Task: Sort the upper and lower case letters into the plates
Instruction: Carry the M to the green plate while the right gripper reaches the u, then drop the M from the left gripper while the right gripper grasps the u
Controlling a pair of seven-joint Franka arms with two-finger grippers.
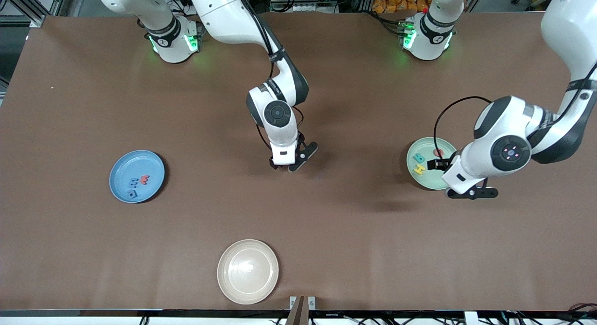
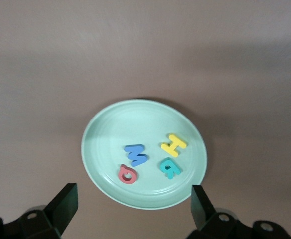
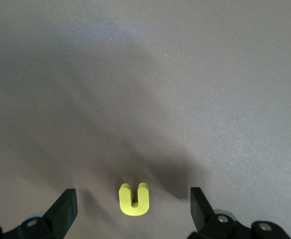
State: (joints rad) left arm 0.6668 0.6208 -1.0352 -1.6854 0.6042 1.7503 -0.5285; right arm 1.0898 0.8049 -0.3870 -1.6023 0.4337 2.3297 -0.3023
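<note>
The mint green plate [image 1: 447, 148] lies toward the left arm's end of the table. It holds a blue letter [image 2: 136, 155], a yellow H [image 2: 174, 145], a teal R [image 2: 169, 168] and a red letter [image 2: 127, 174]. My left gripper [image 2: 134, 199] hangs open over that plate's rim [image 2: 110, 132] with nothing in it. The blue plate [image 1: 126, 166] lies toward the right arm's end and holds a red letter [image 1: 144, 179] and two blue letters [image 1: 132, 192]. My right gripper [image 3: 133, 195] stands open low over mid-table, its fingers on either side of a yellow u [image 3: 134, 199].
A cream-beige plate [image 1: 248, 271] with nothing on it sits near the table's front edge, nearer to the front camera than the right gripper [image 1: 283, 167]. Bare brown tabletop lies between the plates.
</note>
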